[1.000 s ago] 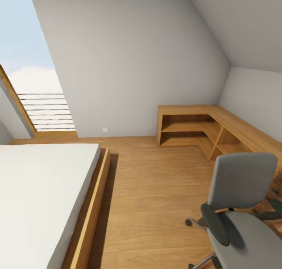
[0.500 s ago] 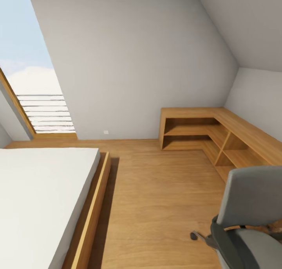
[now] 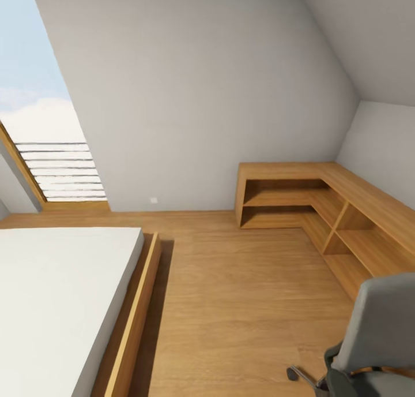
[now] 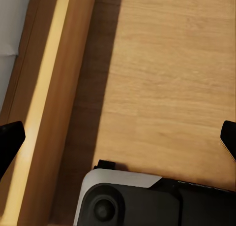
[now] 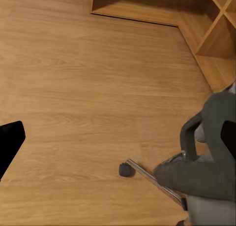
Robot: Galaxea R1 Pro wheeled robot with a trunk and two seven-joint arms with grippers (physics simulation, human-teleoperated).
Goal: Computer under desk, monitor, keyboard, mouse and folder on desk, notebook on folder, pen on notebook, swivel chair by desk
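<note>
So you are only travelling: both pairs of jaws stand wide and hold nothing. Your swivel chair (image 3: 377, 339) stands on the wooden floor (image 3: 242, 304) near the low shelving (image 3: 323, 203). I judge every placing step remains.

White-topped bed (image 3: 57, 293) in wooden frame, low L-shaped wooden shelving (image 3: 323, 206), skylight (image 3: 34, 114)

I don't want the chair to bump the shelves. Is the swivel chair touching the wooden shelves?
I can't tell. In the head view, the back of the swivel chair hides part of the wooden shelves. The right wrist view shows no clear gap either.
</note>
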